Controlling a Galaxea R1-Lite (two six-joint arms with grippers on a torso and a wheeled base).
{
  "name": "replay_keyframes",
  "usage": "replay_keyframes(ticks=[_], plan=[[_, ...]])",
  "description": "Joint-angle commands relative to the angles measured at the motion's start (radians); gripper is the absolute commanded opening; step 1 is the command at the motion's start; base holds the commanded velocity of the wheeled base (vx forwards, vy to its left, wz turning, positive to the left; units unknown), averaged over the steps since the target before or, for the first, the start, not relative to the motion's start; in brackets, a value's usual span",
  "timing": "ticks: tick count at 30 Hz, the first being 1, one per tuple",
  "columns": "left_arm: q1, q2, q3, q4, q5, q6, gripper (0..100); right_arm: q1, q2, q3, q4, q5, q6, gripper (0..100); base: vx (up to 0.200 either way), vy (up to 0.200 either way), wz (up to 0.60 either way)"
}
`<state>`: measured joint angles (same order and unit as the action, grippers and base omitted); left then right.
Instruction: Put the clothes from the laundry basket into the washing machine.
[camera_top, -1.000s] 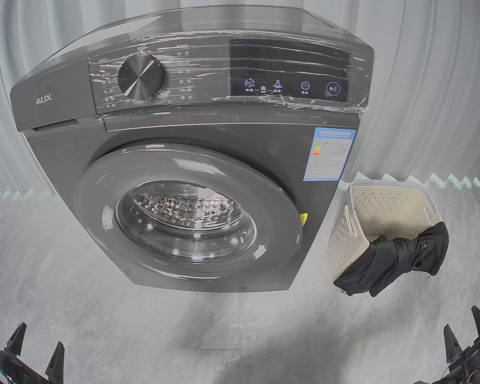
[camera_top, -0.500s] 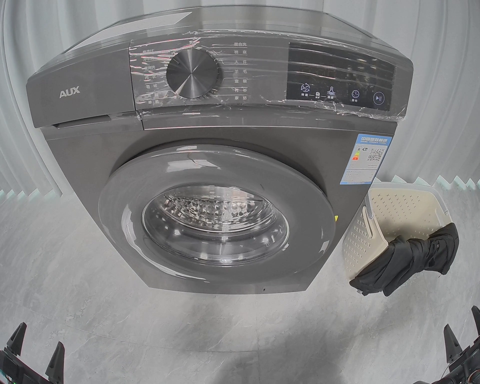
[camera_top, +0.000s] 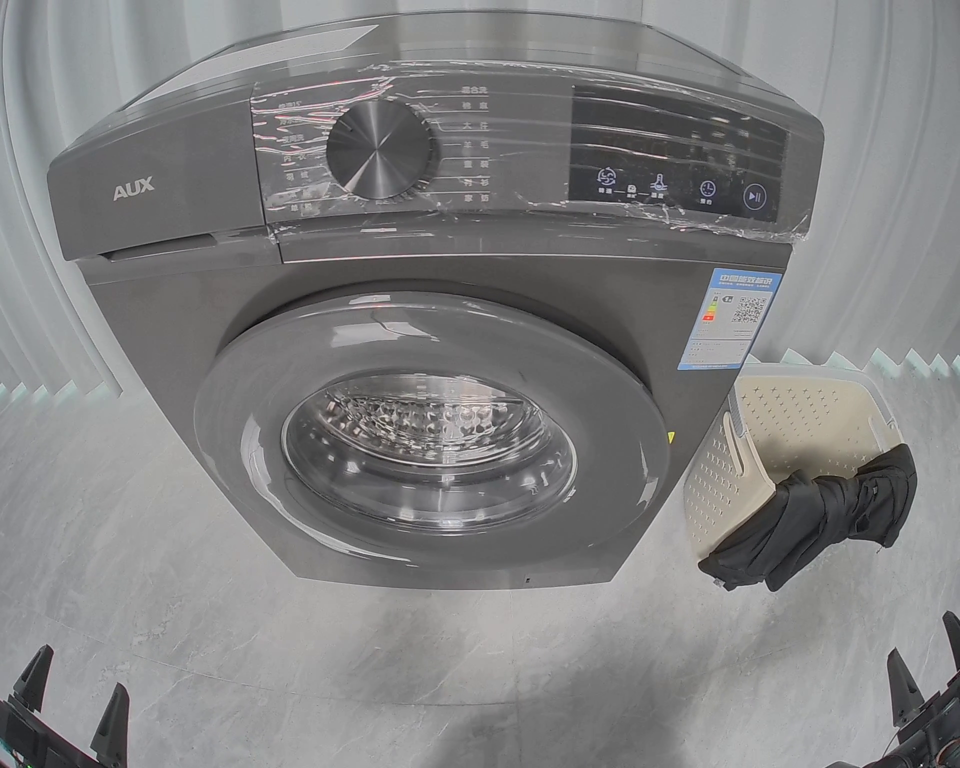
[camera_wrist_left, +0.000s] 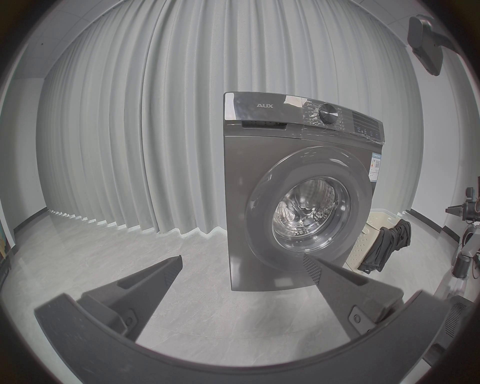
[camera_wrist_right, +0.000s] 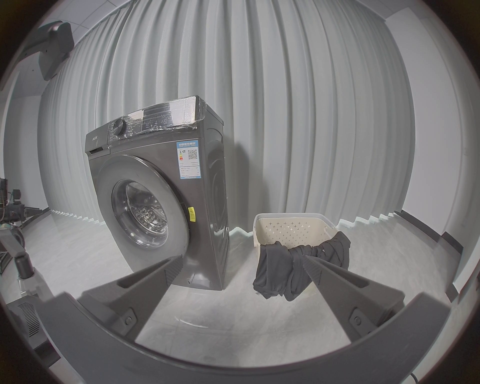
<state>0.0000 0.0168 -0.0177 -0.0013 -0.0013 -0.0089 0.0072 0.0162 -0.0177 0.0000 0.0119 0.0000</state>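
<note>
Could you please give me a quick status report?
Left gripper and right gripper both open, empty. Black garment draped over rim of cream perforated plastic laundry basket, right of grey washing machine. Its round glass door shut, blocking loading.

You have a pale grey marbled floor (camera_top: 400, 660) in front of you. The grey washing machine (camera_top: 450, 270) stands on it, door shut and facing you. Just beside the machine, on the right, the cream laundry basket (camera_top: 800, 410) sits on the floor, with dark clothes (camera_top: 810, 515) draped over its near rim.
</note>
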Motion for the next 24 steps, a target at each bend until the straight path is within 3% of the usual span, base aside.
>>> replay_keyframes(ticks=[1, 4, 22, 24], plan=[[0.000, -0.015, 0.018, 0.000, 0.000, 0.000, 100, 0.000, -0.016, 0.018, 0.000, 0.000, 0.000, 100, 0.000, 0.200, 0.00], [0.000, -0.015, 0.018, 0.000, 0.001, 0.001, 100, 0.000, -0.016, 0.018, 0.000, 0.000, 0.000, 100, 0.000, 0.200, 0.00], [0.000, -0.015, 0.018, 0.000, 0.003, 0.001, 100, 0.000, -0.016, 0.018, 0.000, 0.000, 0.000, 100, 0.000, 0.000, 0.00], [0.000, -0.015, 0.018, 0.000, 0.003, 0.003, 100, 0.000, -0.016, 0.018, 0.000, 0.000, 0.000, 100, 0.200, 0.000, 0.00]])
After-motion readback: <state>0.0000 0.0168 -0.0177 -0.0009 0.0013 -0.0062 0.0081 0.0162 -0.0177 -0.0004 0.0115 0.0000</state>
